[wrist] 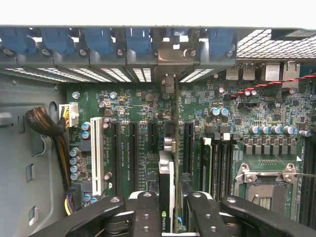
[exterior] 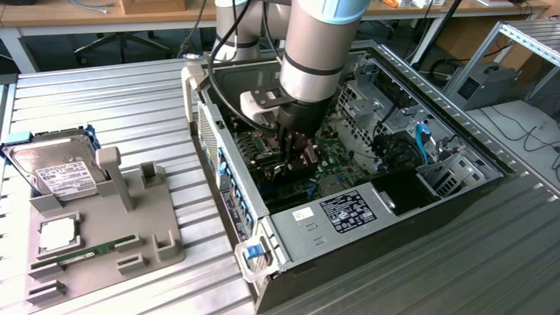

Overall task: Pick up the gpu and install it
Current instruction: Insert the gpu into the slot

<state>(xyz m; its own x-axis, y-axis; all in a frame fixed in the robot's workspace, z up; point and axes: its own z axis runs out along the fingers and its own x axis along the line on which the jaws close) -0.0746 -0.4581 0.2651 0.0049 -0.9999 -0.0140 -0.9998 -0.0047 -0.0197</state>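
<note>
The gpu (wrist: 169, 148) stands on edge over the green motherboard (wrist: 136, 101), lined up along the black expansion slots (wrist: 133, 148), its bracket end toward the rear slot openings (wrist: 168, 84). My gripper (wrist: 168, 200) is shut on the gpu, with one black finger (wrist: 145, 210) on each side of the card and a green logo showing between them. In the exterior view my gripper (exterior: 296, 152) reaches down inside the open computer case (exterior: 350, 216), and the dark gpu (exterior: 306, 164) sits low at the motherboard.
On the exterior view's left a grey holder (exterior: 131, 223) carries a silver hard drive (exterior: 57, 170), a processor chip (exterior: 57, 234) and a green memory stick (exterior: 88, 251). Cables (wrist: 47, 126) and the drive cage (exterior: 385, 111) crowd the case interior. A CPU socket (wrist: 266, 180) lies beside the slots.
</note>
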